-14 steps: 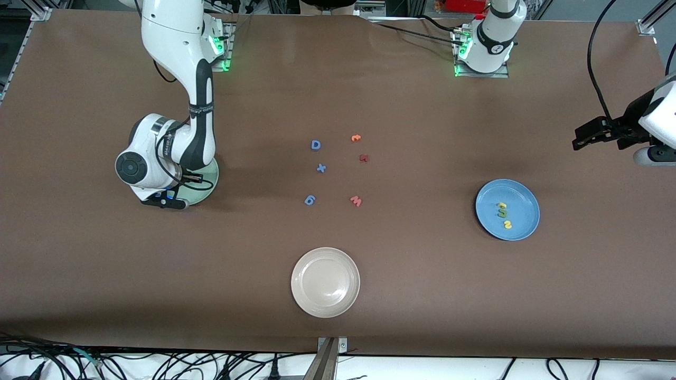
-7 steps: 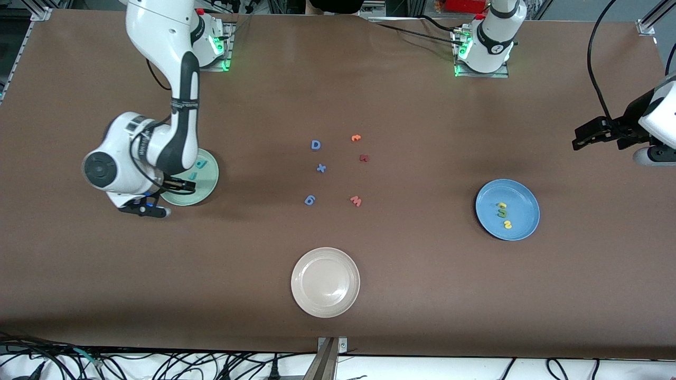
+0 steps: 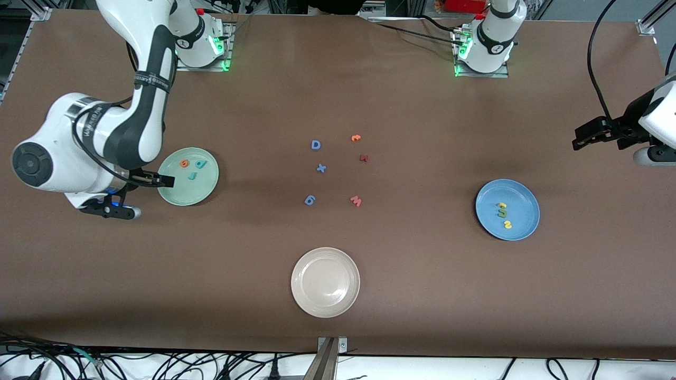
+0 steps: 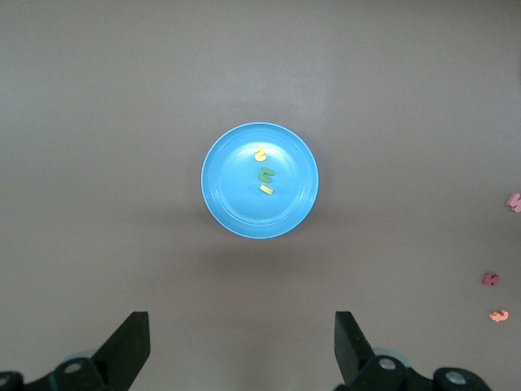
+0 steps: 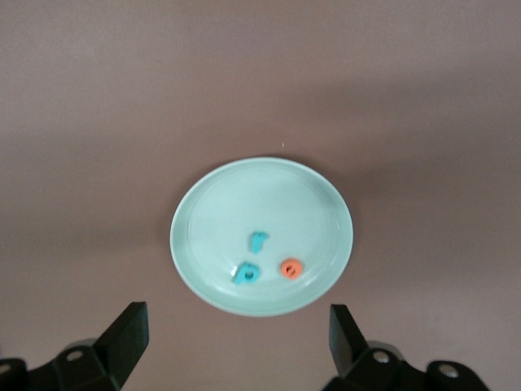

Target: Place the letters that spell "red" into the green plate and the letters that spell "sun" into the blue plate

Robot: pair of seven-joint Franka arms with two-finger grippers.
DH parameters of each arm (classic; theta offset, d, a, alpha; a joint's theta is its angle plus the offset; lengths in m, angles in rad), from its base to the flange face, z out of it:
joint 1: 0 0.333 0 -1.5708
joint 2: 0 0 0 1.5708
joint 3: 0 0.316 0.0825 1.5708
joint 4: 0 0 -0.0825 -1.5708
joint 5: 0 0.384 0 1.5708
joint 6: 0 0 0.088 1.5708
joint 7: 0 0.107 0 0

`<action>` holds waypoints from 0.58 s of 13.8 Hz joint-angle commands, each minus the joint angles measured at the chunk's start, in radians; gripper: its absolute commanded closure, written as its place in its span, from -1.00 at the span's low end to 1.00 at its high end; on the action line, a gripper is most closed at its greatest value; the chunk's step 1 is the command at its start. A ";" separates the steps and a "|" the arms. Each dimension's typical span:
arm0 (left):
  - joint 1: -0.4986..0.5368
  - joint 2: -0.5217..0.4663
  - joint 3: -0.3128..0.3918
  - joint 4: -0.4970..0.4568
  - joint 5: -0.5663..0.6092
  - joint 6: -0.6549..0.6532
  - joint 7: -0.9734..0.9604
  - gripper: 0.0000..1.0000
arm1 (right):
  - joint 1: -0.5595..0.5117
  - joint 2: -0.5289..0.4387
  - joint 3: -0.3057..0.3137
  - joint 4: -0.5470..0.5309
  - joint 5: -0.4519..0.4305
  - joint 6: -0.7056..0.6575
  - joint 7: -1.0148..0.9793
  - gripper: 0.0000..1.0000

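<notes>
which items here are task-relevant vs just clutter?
Job:
- round pale mint-green plate holding the orange "e", teal "d", teal "r"
- round medium-blue plate holding the yellow "u", dark green "n", yellow "s"

Lying about:
- whitish-beige plate
- six loose foam letters mid-table

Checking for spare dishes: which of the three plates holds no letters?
The whitish-beige plate, nearest the front camera. The green plate and the blue plate each hold three letters.
</notes>
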 commanded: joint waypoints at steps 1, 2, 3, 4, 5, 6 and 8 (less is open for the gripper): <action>0.003 -0.003 0.000 0.016 -0.028 -0.022 0.020 -1.00 | -0.091 0.013 -0.008 0.112 0.041 -0.129 -0.011 -0.97; 0.005 -0.003 0.000 0.016 -0.028 -0.022 0.022 -1.00 | -0.118 0.015 -0.007 0.136 0.075 -0.160 -0.011 -0.97; 0.004 -0.003 0.000 0.016 -0.028 -0.022 0.020 -1.00 | -0.143 0.013 -0.005 0.144 0.104 -0.172 -0.012 -0.98; 0.003 -0.003 0.000 0.016 -0.028 -0.022 0.022 -1.00 | -0.161 0.013 -0.004 0.147 0.124 -0.173 -0.012 -0.98; 0.003 -0.003 0.000 0.016 -0.028 -0.022 0.022 -1.00 | -0.184 0.012 -0.001 0.149 0.129 -0.173 -0.014 -0.98; 0.003 -0.003 0.000 0.016 -0.028 -0.022 0.022 -1.00 | -0.218 0.006 0.016 0.193 0.126 -0.179 -0.016 -0.98; 0.003 -0.003 -0.002 0.016 -0.028 -0.022 0.022 -1.00 | -0.354 0.004 0.114 0.332 0.116 -0.261 -0.005 -0.98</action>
